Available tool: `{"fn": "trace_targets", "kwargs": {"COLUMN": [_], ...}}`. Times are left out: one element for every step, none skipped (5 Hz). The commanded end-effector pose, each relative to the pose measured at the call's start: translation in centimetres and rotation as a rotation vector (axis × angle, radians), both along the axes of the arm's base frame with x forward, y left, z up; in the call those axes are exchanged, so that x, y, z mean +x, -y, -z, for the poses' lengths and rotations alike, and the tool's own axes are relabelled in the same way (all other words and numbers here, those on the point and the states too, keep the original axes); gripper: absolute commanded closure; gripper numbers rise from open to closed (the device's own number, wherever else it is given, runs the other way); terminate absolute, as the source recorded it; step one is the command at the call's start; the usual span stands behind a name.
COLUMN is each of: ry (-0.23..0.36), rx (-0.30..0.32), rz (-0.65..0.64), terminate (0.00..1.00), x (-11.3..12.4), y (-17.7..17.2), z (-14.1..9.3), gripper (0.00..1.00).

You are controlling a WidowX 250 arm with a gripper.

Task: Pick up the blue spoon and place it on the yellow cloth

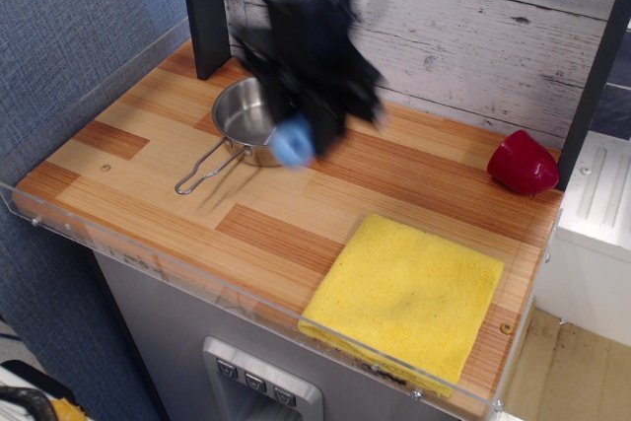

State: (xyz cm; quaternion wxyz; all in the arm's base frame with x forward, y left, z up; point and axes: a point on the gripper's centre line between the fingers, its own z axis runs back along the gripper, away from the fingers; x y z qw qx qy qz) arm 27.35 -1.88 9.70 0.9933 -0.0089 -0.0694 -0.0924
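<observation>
My gripper (301,125) is blurred by motion, in the air above the middle of the wooden counter, in front of the steel pan. It is shut on the blue spoon (293,141); only the light-blue handle end shows below the fingers, and the grey bowl is hidden. The yellow cloth (406,295) lies flat at the front right of the counter, to the right of and nearer than the gripper, with nothing on it.
A steel pan (242,117) with a wire handle (202,174) sits at the back left, partly hidden by the arm. A red object (522,162) lies at the back right. A clear plastic rim (148,261) edges the counter front. A dark post (205,7) stands at the back left.
</observation>
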Motion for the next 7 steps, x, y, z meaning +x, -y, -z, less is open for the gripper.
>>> {"fn": "trace_targets", "kwargs": {"ry": [0.008,0.030,0.039,0.075,0.134,0.197,0.173], "rx": [-0.006,-0.002,0.011,0.003,0.020,0.016,-0.020], "rz": [0.186,0.269,0.269,0.206,0.140,0.089,0.100], "terminate": [0.00,0.00,0.00,0.00,0.00,0.00,0.00], "x": [-2.4,-3.1,-3.4,-3.6,-3.8,-3.9,-3.7], "y": [8.6,10.7,10.4,8.3,5.5,3.7,3.8], "z": [5.8,6.4,6.1,5.1,2.5,0.0,0.5], "gripper": [1.00,1.00,1.00,1.00,1.00,1.00,1.00]}}
